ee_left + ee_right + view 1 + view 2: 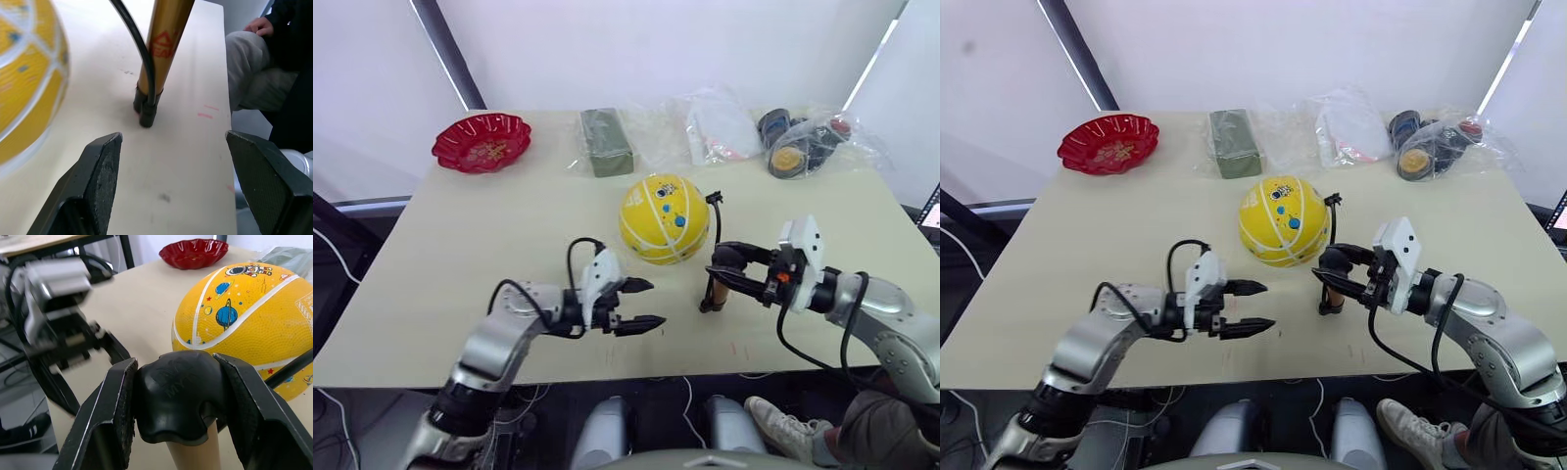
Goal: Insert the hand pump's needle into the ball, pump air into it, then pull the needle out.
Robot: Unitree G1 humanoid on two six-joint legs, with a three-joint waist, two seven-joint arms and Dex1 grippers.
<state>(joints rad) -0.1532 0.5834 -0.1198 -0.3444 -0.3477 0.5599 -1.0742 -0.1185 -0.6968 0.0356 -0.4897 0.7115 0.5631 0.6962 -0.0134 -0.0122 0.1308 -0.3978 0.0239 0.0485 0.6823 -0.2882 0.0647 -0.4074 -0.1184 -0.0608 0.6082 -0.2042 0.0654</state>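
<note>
Left eye view: on a pale table (460, 284), the yellow ball (664, 218) sits near the middle, while the hand pump (716, 290) stands upright just in front of it and toward the robot's right. The right gripper (728, 271) is clamped on the pump's black T-handle (173, 399), seen squeezed between both fingers in the right wrist view. A thin black hose (716, 217) rises from the pump beside the ball; whether the needle has entered the ball cannot be told. The left gripper (644, 303) hovers with fingers spread and empty, aimed at the pump's base, near it but apart. Along the far edge lie a red scalloped bowl (481, 142), a green block (606, 141) and clear plastic bags (724, 127).
</note>
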